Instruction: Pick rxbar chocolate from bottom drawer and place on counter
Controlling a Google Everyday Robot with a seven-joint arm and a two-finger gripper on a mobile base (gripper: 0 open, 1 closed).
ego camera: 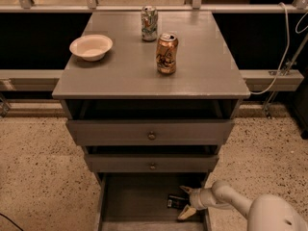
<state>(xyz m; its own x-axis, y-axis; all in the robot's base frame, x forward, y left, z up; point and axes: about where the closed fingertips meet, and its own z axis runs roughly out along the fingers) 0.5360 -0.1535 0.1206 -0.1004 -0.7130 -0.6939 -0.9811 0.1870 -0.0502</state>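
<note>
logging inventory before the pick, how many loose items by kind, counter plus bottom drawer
cans: 2, silver and copper, on the counter
bowl: 1, on the counter
rxbar: 1, in the bottom drawer
total: 4
gripper: open, in the bottom drawer at the rxbar

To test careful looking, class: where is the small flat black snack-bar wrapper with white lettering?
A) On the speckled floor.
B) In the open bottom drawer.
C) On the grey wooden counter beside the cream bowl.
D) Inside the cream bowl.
B: the black rxbar chocolate wrapper lies on the floor of the open grey bottom drawer, with the cream gripper, fingers spread, right beside it.
</note>
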